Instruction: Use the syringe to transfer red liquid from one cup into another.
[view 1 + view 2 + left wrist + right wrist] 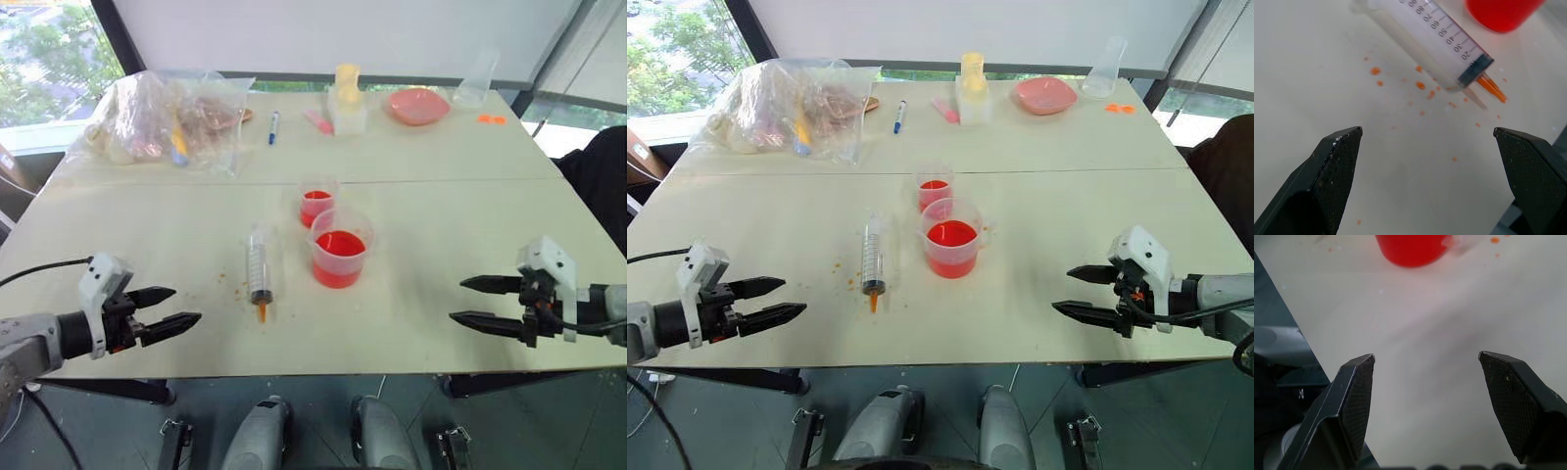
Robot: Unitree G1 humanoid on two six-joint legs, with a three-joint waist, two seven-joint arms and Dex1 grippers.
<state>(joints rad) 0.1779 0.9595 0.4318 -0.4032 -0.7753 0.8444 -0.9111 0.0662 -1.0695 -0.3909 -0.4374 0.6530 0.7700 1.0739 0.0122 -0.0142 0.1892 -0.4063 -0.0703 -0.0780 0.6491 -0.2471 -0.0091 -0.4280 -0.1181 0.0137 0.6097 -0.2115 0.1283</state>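
Syringe [260, 266] lies flat on the table [441, 245], just left of my spouted measuring cup [340, 247]. Both my left gripper [178, 308] and right gripper [468, 301] hover spread wide, holding nothing.

Two cups of red liquid — spouted cup [341, 258], narrower cup [316, 203] — one syringe [260, 265], one pen [273, 126].

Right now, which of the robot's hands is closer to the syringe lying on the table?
The left hand. It hovers open just left of the syringe, near its orange tip. The right hand is open too, far off beyond the spouted cup.
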